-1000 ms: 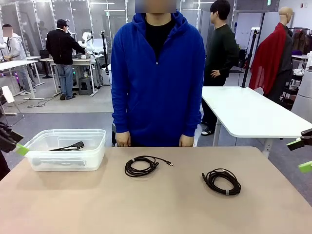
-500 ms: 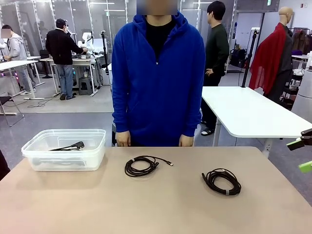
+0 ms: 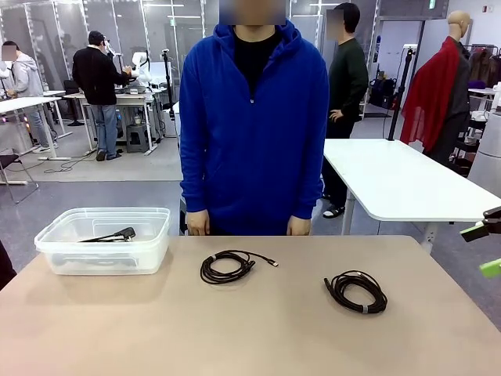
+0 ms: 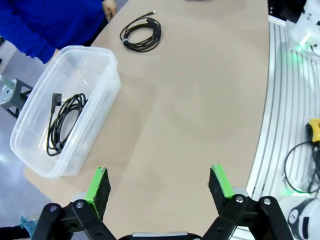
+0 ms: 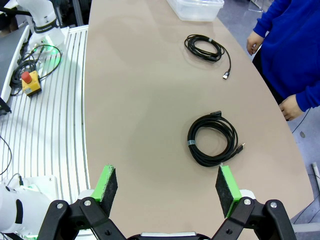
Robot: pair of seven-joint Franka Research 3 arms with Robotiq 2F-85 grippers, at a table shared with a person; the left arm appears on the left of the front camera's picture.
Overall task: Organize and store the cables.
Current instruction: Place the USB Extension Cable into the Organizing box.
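Note:
Three coiled black cables are in sight. One cable [image 3: 112,234] [image 4: 64,121] lies inside the clear plastic bin [image 3: 102,257] [image 4: 102,82] at the table's left. A second cable [image 3: 227,267] [image 4: 141,35] [image 5: 205,48] rests mid-table in front of the person. The third cable [image 3: 356,291] [image 5: 212,137] lies to the right. My left gripper [image 4: 159,184] hovers open high over the table's near left edge beside the bin. My right gripper [image 3: 483,249] [image 5: 165,187] is open with nothing in it, off the table's right edge and above the third cable's side.
A person in a blue hoodie stands at the far edge, hands [image 3: 197,225] [image 5: 290,107] hanging just past the table. Bare tabletop [image 3: 250,329] stretches between the cables and the near edge. A slatted white base with a red stop button [image 5: 30,82] lies beside the table.
The left gripper, seen at the front view's left edge beside the bin a second ago, has drawn back out of that view. The cables, the bin and the right gripper have not moved.

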